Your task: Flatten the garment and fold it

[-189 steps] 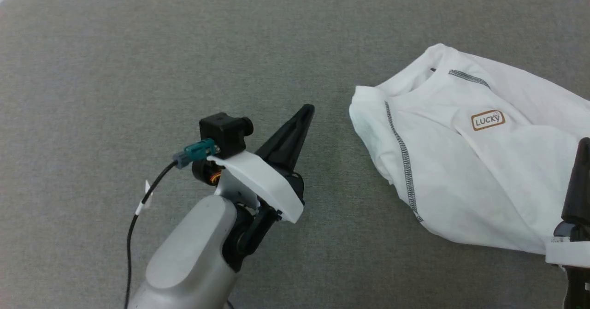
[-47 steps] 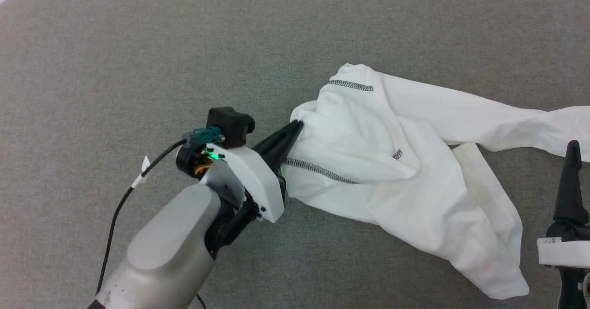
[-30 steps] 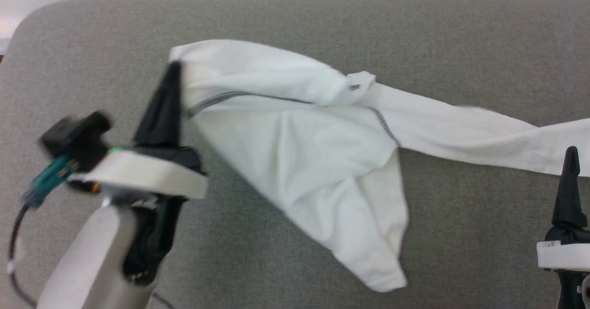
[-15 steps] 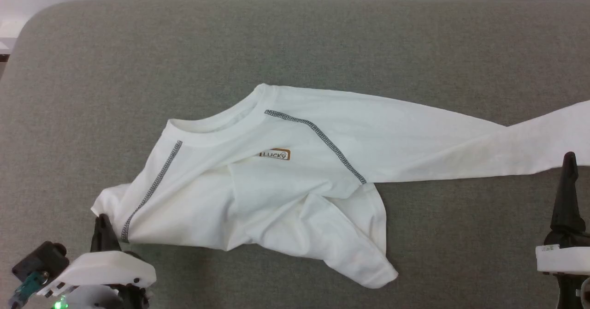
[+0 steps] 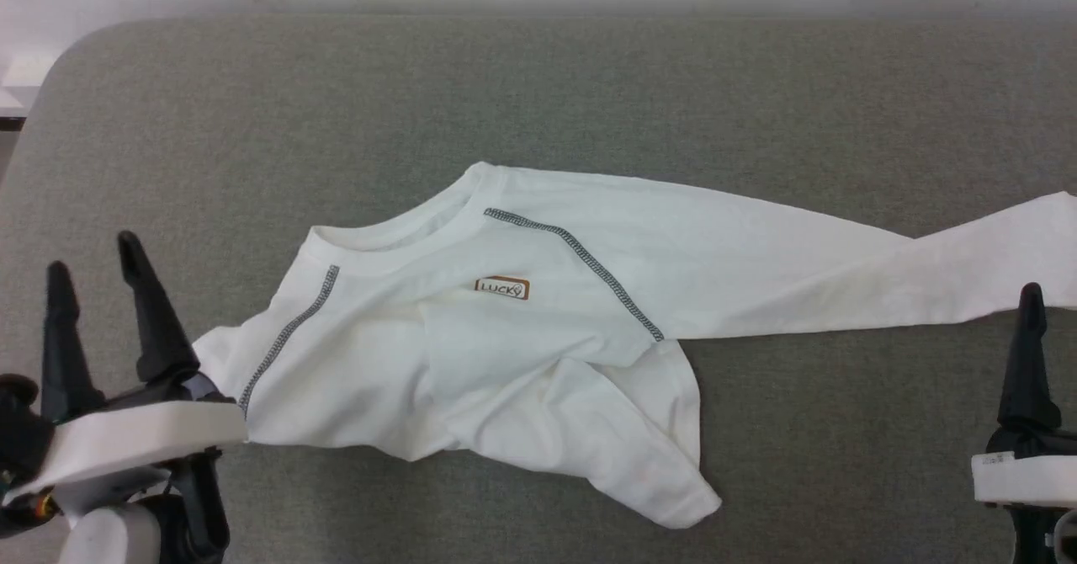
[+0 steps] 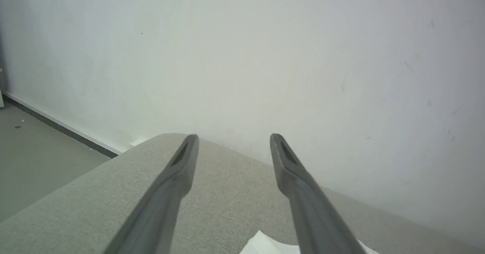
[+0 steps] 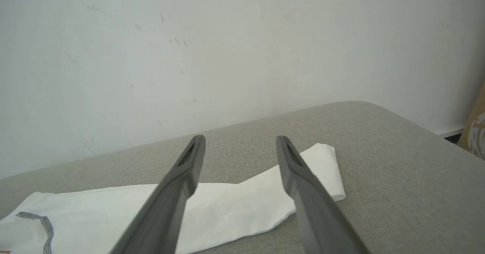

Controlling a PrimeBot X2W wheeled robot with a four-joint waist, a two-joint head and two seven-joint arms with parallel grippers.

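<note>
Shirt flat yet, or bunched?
Partly spread. The garment lies chest patch up, one sleeve stretched straight out to the right; its lower part is creased and folded over itself.

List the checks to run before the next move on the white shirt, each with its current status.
1. Left end effector open, nothing between its fingers: ok.
2. Right end effector open and empty: ok.
3. White long-sleeved thin shirt front up, brown-bordered chest patch showing: ok.
4. One sleeve stretched out, its cuff on the grey fabric surface: ok.
5. Shirt body flat: not ok, lower part folded and bunched.
6. Second sleeve laid out: not ok.
</note>
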